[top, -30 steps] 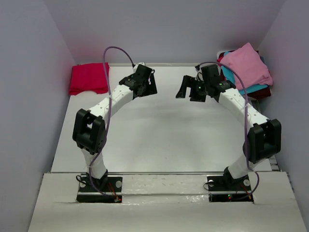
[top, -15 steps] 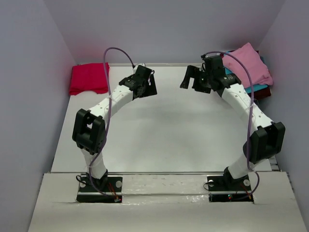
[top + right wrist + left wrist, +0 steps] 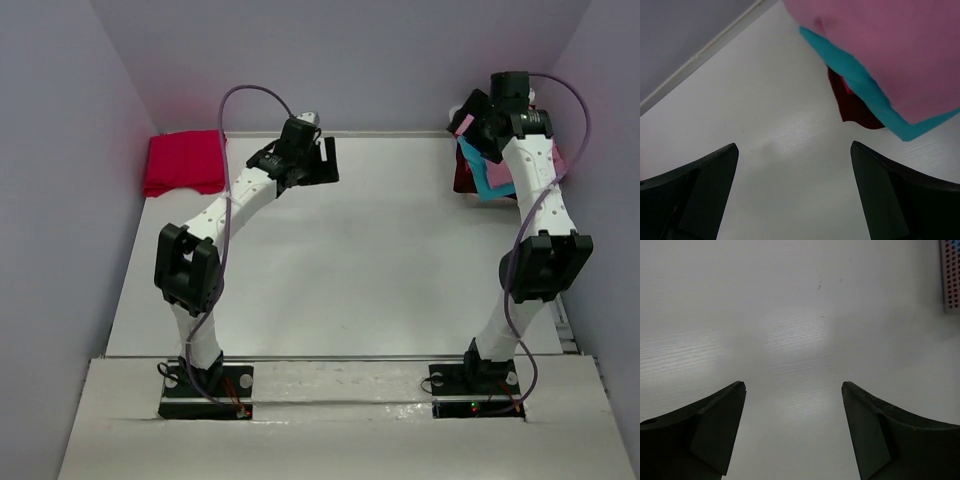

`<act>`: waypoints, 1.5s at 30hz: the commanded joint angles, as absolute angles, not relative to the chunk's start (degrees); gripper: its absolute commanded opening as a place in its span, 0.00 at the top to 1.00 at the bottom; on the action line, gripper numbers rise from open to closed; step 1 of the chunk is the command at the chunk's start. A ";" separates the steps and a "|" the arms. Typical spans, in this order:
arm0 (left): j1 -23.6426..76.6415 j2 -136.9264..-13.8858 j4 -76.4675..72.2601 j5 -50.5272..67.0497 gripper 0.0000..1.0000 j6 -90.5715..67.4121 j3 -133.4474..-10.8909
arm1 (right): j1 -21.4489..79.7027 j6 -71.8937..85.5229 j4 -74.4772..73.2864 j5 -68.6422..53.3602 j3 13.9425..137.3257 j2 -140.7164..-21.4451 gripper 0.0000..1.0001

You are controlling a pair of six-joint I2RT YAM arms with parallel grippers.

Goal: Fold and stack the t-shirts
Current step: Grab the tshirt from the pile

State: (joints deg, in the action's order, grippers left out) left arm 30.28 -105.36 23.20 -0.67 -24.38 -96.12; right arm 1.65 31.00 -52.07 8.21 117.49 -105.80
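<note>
Folded crimson red t-shirt [image 3: 185, 160] lies at the back left corner of the table. At the back right is a pile of t-shirts: a light pink one [image 3: 890, 45] on top, a teal one [image 3: 492, 178] [image 3: 865, 85] under it and a maroon one [image 3: 462, 178] [image 3: 855, 107] at the bottom. My right gripper [image 3: 478, 128] [image 3: 794, 145] hangs open above the table at the pile's left edge, holding nothing. My left gripper [image 3: 305, 170] [image 3: 793, 384] is open over bare table near the back middle, far from any shirt.
The white table [image 3: 330, 270] is walled at the back and on both sides. The holed side of the basket with the shirts shows at the upper right of the left wrist view. Both arm bases stand at the near edge.
My right arm has risen and swung right and back, from the table's middle to the shirt pile. The left gripper has shifted slightly right. Both stayed open.
</note>
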 commanded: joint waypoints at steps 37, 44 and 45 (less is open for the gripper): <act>30.23 -116.54 17.58 25.23 0.11 -18.81 -109.07 | -13.45 36.47 -48.17 13.63 118.30 -113.29 0.55; 30.23 -116.02 17.31 25.14 0.11 -18.81 -107.93 | -13.45 36.91 -48.96 11.96 117.08 -111.28 0.93; 30.23 -115.93 17.23 25.14 0.11 -18.90 -107.67 | -13.45 36.91 -48.96 11.87 115.68 -110.57 0.93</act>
